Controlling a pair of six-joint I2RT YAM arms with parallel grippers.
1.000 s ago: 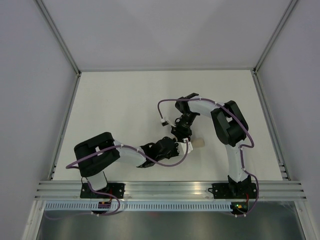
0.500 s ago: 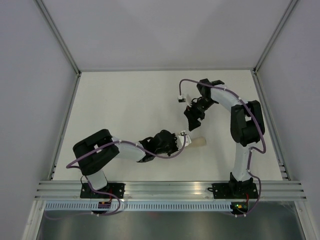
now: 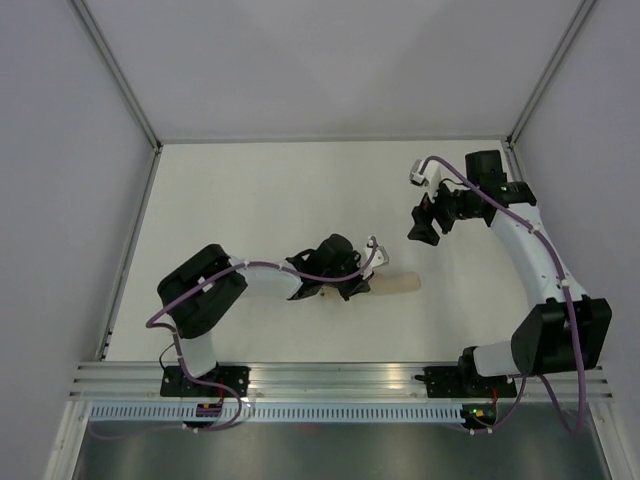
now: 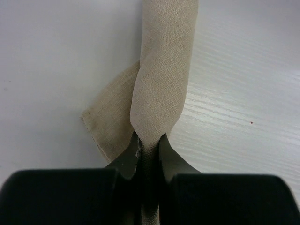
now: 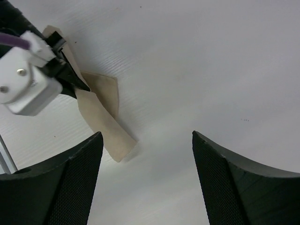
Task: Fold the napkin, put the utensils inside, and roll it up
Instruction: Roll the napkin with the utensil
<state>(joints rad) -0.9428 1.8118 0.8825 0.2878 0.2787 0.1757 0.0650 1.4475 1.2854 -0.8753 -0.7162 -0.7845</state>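
Pale bench (image 3: 250,200) fills the top view, enclosure walls on 3 sides. L arm (image 3: 262,285) reaches from its base at bottom left across to bench centre. R arm (image 3: 530,245) bends up along the right side, wrist near the far right corner.

Napkin (image 3: 397,284) lies a bit right of bench centre, near the front, rolled into a slim beige tube running left-right. One end juts out past the L gripper (image 3: 360,284). In the L wrist view the tube (image 4: 164,70) runs straight away from the cam, flat on the bench.

L gripper (image 4: 149,140): clenched on the middle of the tube, cloth pinched between both fingers (image 4: 126,159).

R gripper (image 3: 420,228): well apart from the napkin, up and to the right, off the bench. Released w/ jaws spread wide in the R wrist view (image 5: 146,136), nothing between them.

Loose flap (image 4: 110,117) sticks out beside the roll by the pinched middle, lying flat.
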